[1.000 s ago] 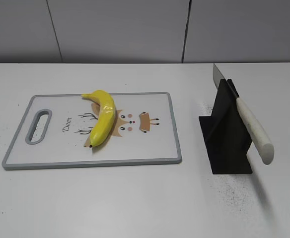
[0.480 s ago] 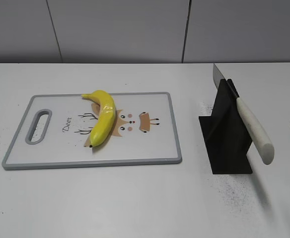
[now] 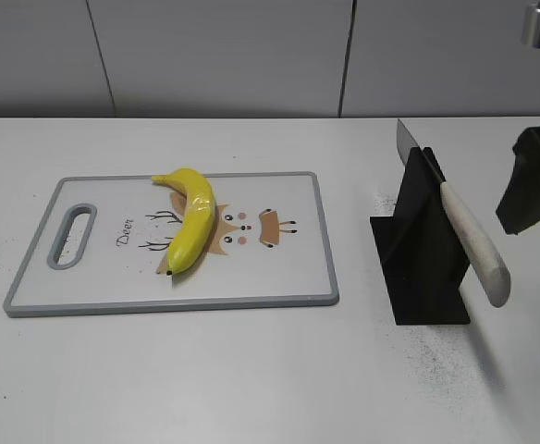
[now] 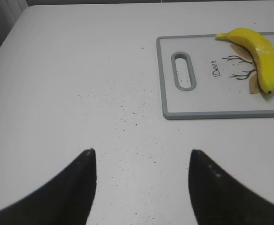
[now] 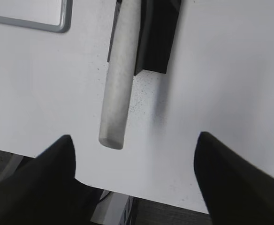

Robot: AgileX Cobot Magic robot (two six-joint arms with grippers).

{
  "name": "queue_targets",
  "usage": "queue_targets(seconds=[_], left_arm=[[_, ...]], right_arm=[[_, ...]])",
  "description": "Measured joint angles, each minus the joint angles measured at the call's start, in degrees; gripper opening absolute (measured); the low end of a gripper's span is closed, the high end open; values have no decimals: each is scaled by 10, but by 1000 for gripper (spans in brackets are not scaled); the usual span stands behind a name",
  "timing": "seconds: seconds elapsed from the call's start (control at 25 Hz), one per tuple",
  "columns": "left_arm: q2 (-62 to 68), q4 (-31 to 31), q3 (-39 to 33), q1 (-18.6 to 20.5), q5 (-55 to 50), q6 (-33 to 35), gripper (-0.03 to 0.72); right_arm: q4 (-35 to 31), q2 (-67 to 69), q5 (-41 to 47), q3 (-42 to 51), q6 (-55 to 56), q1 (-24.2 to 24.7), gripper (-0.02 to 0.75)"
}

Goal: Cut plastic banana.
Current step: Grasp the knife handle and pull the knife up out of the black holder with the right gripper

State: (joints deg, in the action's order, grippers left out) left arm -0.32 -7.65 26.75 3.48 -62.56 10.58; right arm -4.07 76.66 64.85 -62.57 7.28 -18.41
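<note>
The plastic banana (image 3: pixel 191 219) lies whole on the white cutting board (image 3: pixel 251 277), and shows in the left wrist view (image 4: pixel 262 55) at the top right. A knife with a white handle (image 3: pixel 473 242) rests in a black stand (image 3: pixel 418 250). My right gripper (image 3: pixel 533 190) is at the right edge, beside and above the knife handle (image 5: pixel 120 79); its jaws (image 5: pixel 134 138) are open and empty. My left gripper (image 4: pixel 141 152) is open and empty over bare table left of the board, out of the exterior view.
The board (image 4: pixel 212 112) has a grey rim and a handle slot (image 4: pixel 184 70) at its left end. The table's front edge (image 5: pixel 141 194) runs below the right jaws. A grey wall stands behind the table.
My right gripper has come into the exterior view from the right edge, moving toward the knife handle. Banana, board and knife have not moved.
</note>
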Motion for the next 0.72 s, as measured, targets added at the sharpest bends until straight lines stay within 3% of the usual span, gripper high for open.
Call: queue_targets(seconds=[0.24, 0.72], left_arm=[[0, 0, 0, 0, 0, 0, 585], [0, 0, 0, 0, 0, 0, 584]], right_arm=[[-25, 62, 9, -7, -5, -2, 593], [0, 173, -13, -7, 48, -56, 592]])
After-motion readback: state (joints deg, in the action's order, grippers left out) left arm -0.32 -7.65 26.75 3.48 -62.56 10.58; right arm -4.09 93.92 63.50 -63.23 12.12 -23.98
